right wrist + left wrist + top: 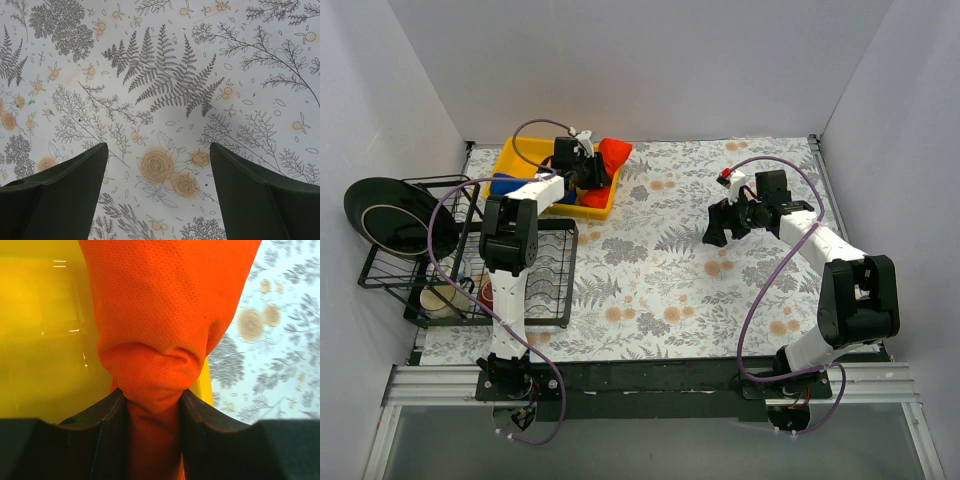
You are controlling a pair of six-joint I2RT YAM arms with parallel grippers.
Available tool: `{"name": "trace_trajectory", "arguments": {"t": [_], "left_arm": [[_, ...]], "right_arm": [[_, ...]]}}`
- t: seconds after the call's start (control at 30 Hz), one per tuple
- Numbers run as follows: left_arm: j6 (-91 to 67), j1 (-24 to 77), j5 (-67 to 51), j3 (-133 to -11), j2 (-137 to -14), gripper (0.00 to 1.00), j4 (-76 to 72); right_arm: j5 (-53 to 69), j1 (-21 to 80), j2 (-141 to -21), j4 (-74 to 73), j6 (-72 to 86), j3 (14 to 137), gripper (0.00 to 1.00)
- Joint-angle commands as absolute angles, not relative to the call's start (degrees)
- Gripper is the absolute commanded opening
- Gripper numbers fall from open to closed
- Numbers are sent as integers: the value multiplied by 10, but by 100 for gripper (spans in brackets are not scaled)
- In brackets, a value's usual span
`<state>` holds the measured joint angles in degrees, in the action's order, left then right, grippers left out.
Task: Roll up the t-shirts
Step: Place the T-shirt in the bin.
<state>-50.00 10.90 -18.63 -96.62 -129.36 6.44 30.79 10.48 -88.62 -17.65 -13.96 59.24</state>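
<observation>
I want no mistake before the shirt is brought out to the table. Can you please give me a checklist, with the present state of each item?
1. Grip: the left hand is shut on the orange t-shirt, cloth bunched between its fingers: ok.
2. Only orange cloth in that grip: ok.
3. Shirt lifted free of the yellow bin: not yet; it hangs at the bin's edge.
4. The blue t-shirt lies in the bin, apart from the grip: ok.
5. The right hand is open and empty: ok.
6. Nothing lies on the floral tablecloth below the right hand: ok.
</observation>
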Motion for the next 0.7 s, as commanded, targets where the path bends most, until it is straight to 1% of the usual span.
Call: {"name": "trace_trajectory", "arguments": {"t": [0.0, 0.03, 0.07, 0.13, 0.2, 0.27, 0.3, 0.4, 0.43, 0.5, 0.53, 0.63, 0.67], "left_arm": [[-511, 129, -272, -1004, -1293, 0, 61], [-512, 131, -283, -1010, -1289, 0, 63], [-513, 131, -334, -1020, -1287, 0, 62], [-490, 131, -368, -1041, -1272, 0, 78], [-450, 124, -448, -1091, -1267, 0, 107], [-428, 107, -501, -1140, -1273, 0, 157], [-410, 101, -559, -1190, -1278, 0, 177], [-287, 84, -584, -1288, -1302, 0, 289], [-193, 77, -587, -1296, -1302, 0, 314], [-113, 69, -578, -1286, -1293, 0, 359], [-8, 59, -579, -1279, -1283, 0, 381], [90, 36, -559, -1244, -1271, 0, 371], [146, 30, -558, -1244, -1275, 0, 368]], "right_arm": [[305, 99, -867, -175, -155, 587, 90], [304, 99, -867, -176, -156, 584, 90], [304, 98, -868, -177, -159, 584, 90], [304, 97, -870, -178, -162, 583, 90], [303, 98, -872, -178, -163, 584, 90], [304, 97, -873, -177, -164, 585, 90], [303, 97, -873, -175, -164, 585, 90], [303, 97, -874, -171, -165, 582, 90], [303, 97, -873, -171, -166, 581, 90], [302, 96, -872, -170, -168, 577, 90], [303, 96, -871, -170, -168, 575, 90], [301, 95, -866, -172, -168, 566, 90], [300, 94, -864, -173, -168, 563, 90]]}}
